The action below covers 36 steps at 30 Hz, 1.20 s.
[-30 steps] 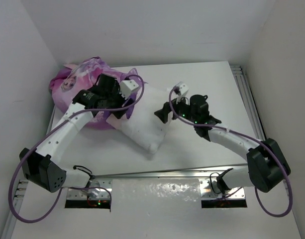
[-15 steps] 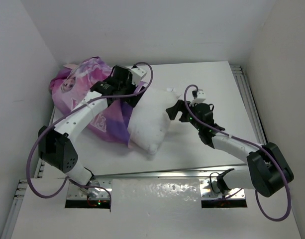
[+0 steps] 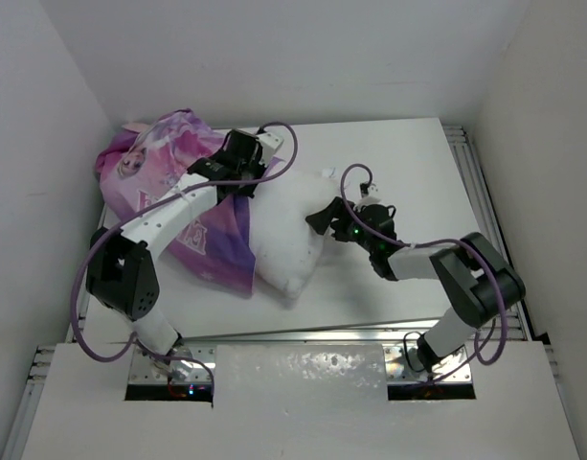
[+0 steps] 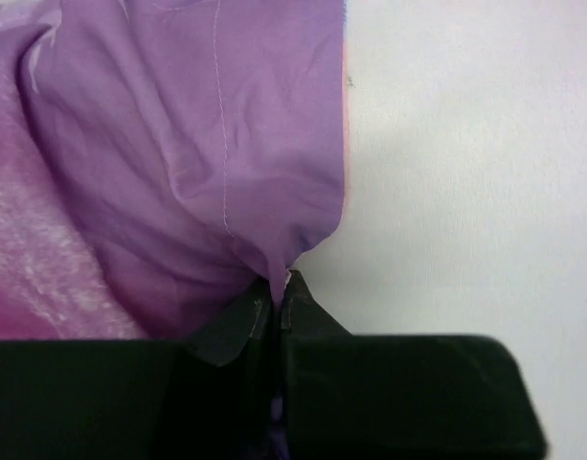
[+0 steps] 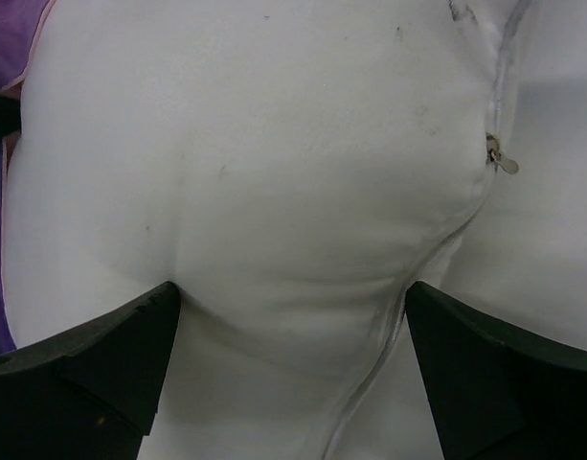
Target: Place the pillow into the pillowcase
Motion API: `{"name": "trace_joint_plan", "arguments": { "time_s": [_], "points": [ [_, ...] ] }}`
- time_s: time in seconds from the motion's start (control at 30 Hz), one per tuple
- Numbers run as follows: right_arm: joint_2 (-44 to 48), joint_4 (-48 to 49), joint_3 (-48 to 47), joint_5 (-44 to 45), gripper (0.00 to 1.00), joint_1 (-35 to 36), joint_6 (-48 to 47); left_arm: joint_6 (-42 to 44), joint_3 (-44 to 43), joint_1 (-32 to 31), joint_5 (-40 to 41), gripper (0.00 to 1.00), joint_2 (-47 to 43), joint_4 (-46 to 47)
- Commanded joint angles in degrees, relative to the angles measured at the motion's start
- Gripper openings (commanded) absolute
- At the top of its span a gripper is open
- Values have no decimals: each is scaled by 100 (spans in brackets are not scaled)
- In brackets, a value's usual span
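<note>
White table [image 3: 408, 163] boxed in by plain white walls [image 3: 274, 57].

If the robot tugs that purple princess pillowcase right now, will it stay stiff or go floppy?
Probably floppy: the thin purple-pink fabric pillowcase bunches into creases where the left fingers pinch it. It looks light too, since it drapes in loose folds over the plump white pillow. A tug would likely drag one edge, not the whole case.
</note>
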<state>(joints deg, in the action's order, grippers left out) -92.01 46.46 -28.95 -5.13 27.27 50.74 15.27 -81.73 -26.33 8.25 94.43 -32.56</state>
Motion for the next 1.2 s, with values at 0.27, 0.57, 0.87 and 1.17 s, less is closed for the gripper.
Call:
{"name": "trace_joint_plan", "arguments": {
  "time_s": [0.27,0.57,0.87,1.17],
  "points": [
    [-1126,1807,-638,-1298,35,358,332,107,-895,-118,-1887,0,-443,-425],
    [-655,2990,-1359,-1018,0,1026,-345,503,-2161,-523,-2652,0,-320,-1279],
    [87,4380,-2129,617,0,1413,-1707,1083,-3962,-610,-3795,0,-250,-2035],
    [-1353,3055,-4528,1786,0,1764,-2780,891,-5501,-769,-4376,0,145,-2010]
  ]
}}
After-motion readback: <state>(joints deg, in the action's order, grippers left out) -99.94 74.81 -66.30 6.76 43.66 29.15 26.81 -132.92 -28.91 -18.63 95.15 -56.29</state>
